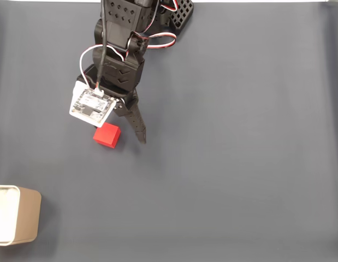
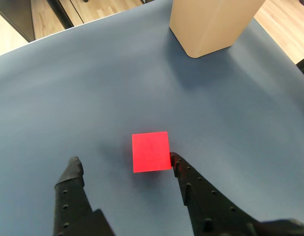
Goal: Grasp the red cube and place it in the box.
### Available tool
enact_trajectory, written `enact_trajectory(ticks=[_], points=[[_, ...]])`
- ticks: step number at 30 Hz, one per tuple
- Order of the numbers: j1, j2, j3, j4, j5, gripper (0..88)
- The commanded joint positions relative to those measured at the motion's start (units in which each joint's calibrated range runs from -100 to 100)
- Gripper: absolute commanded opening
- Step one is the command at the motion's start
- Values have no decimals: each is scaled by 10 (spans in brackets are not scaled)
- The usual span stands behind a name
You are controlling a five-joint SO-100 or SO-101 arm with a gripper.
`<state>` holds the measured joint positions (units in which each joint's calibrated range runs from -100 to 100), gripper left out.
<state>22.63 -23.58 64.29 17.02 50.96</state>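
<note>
Risk, lopsided approach: in the wrist view the red cube (image 2: 151,151) sits hard against the right-hand finger (image 2: 191,184) and well clear of the left-hand one (image 2: 70,179), so if the jaws close from here I'd expect the near finger to shove or spin the cube before the far one arrives
Risk, corner pinch: the cube looks only just level with the fingertips rather than seated between them, so a squeeze now could catch an edge and squirt it away across the bench (image 2: 93,98)
Risk, carry: a shallow grip may let the cube slip on the way to the box (image 2: 213,24), which stands well apart from the cube, beyond it in the wrist view
Risk, drop-off: the box is tall with thin walls; a low swing could clip its rim and tip it, by my reading
End effector opening: wide, end effector (image 2: 123,164) spread far broader than the cube, nothing gripped
End effector contact: right-hand fingertip touching or all but touching the cube's lower right corner; I can't tell which; left-hand finger touching nothing
Cube position: on the bench, just below the end effector (image 1: 122,134) in the fixed view, cube (image 1: 107,135) beside the dark finger
Box position: down and left of the cube in the fixed view, box (image 1: 28,215) at the frame's left edge
</note>
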Motion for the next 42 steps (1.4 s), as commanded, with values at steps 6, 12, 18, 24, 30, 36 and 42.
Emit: enact_trajectory(ticks=[6,12,18,24,30,36,42], points=[[-8,-27,-1,4,-7,405],[-11,-32,4,5,-8,405],[-11,-19,-5,5,-9,405],[-8,8,-24,3,-7,404],[-8,36,-48,1,-8,402],[-8,58,-63,-1,-8,399],[-8,70,-76,-5,-10,397]])
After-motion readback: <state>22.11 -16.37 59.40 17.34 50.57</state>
